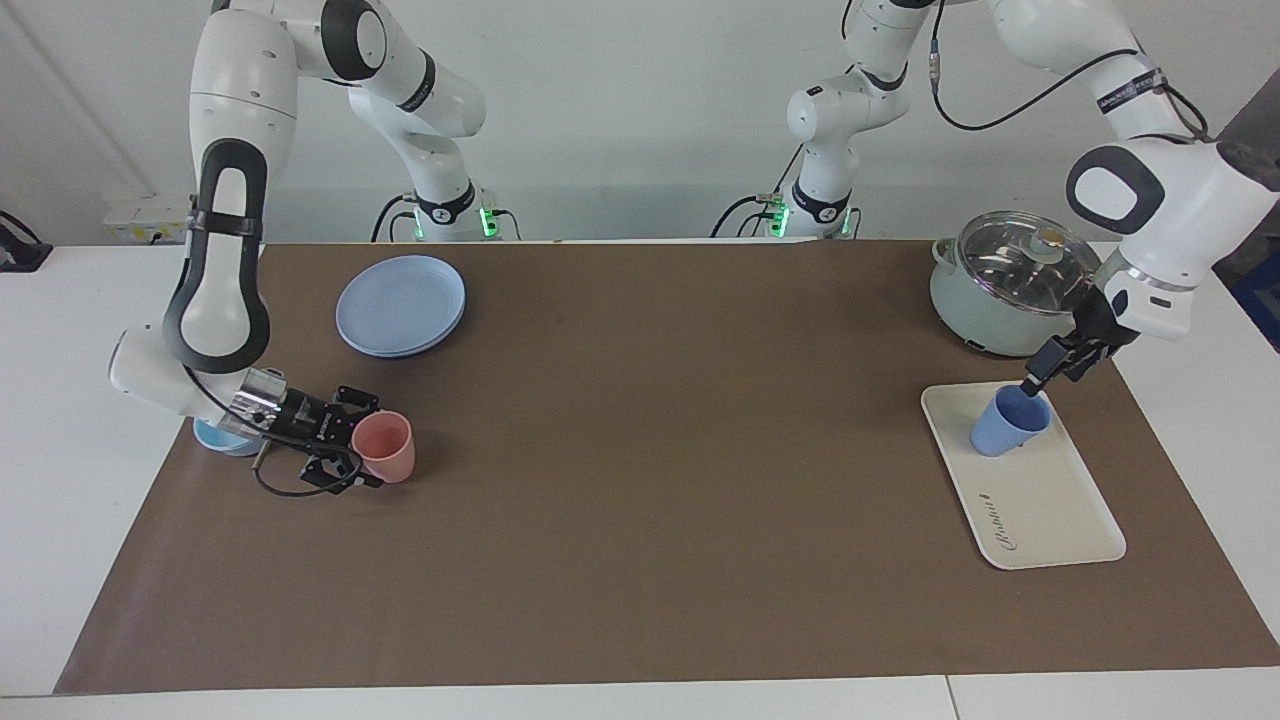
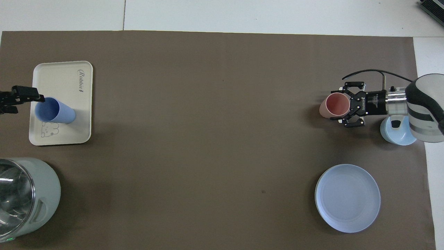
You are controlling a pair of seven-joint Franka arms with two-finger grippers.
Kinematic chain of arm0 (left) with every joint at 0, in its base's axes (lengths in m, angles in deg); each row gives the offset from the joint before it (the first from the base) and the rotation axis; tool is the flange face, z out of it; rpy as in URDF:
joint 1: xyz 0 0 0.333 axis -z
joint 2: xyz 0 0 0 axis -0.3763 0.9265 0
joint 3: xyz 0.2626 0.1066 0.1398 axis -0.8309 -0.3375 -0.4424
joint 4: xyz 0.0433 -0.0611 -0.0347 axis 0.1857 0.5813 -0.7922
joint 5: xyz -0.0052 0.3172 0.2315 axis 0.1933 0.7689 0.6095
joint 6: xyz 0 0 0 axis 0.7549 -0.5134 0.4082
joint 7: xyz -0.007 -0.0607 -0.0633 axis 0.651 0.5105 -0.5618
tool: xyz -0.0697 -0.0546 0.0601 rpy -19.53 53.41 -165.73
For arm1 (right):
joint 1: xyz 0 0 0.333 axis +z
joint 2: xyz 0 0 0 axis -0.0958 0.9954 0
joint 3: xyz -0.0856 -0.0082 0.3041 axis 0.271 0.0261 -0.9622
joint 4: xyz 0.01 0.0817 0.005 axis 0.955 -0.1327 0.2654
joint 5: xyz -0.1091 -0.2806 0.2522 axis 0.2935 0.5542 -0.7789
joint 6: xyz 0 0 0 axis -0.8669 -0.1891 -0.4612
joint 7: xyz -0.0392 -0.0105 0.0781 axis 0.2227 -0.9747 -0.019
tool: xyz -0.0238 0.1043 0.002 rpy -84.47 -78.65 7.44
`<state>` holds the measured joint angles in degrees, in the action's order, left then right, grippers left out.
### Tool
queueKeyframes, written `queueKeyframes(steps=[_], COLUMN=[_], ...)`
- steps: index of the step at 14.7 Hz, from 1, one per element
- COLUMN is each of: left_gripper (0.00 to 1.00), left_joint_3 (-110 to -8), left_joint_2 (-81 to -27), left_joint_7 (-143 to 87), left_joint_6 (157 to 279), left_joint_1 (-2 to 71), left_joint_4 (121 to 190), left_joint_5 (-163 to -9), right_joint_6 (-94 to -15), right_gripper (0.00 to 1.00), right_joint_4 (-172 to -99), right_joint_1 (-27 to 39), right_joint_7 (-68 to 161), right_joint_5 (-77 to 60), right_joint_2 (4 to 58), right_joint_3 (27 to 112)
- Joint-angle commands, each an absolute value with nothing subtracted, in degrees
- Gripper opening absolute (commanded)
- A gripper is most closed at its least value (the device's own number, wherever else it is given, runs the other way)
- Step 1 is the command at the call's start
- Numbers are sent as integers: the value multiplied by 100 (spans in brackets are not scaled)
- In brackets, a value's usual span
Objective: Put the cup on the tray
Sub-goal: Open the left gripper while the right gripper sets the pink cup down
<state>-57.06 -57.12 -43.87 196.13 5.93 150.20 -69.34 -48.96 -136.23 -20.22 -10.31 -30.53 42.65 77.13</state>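
The periwinkle-blue cup [image 1: 1008,425] [image 2: 55,111] stands upright on the cream tray [image 1: 1050,510] [image 2: 62,80], on the tray's half nearer to the robots, by the bear drawing. My left gripper [image 1: 1036,380] hangs just above the cup's rim, open and clear of it; one of its fingers [image 2: 26,93] shows at the edge of the overhead view. At the right arm's end, my right gripper [image 1: 352,440] [image 2: 350,104] lies low over the mat, open, its fingers spread at the rim of a pink cup [image 1: 385,448] [image 2: 333,106] that stands on the mat.
A lidded grey-green pot [image 1: 1010,285] [image 2: 24,198] stands beside the tray, nearer to the robots. A light-blue bowl [image 1: 215,438] [image 2: 399,133] sits under the right arm's wrist. A round blue plate [image 1: 400,305] [image 2: 347,198] lies nearer to the robots than the pink cup.
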Motion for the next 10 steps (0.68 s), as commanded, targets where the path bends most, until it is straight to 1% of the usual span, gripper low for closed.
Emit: queueKeyframes(steps=[1,3,5,6,7,10], left_gripper=[100,100,100,100,100,100], left_joint_3=[-5757,-5757,-5748,-5748,-5748,-5739], left_joint_2=[-6030,-6277,-6409,-6488,-6576,-6804], left_joint_7=[-4403,-4394,-4385,-4376,-4376,-4376], left_joint_6=[18975,18597,18350,18236,18052,17656], left_joint_1=[1119,1532,1901,2103,2244,2483], left_joint_4=[14799,14808,14843,14887,14948,14922], left_joint_5=[-6631,-6386,-6314,-6314,-6314,-6314], right_joint_6=[-4972,-4989,-5086,-5243,-5392,-5403], right_gripper=[100,100,100,100,100,100], right_joint_4=[-13840,-13840,-13814,-13814,-13814,-13787], right_joint_1=[-2114,-2132,-2132,-2132,-2123,-2062], right_joint_7=[-650,-605,-483,-439,-412,113], right_joint_5=[-3000,-2781,-2343,-2123,-1860,-666], right_joint_2=[4085,4015,3884,3796,3673,3278], right_joint_3=[7673,7673,7682,7673,7673,7664])
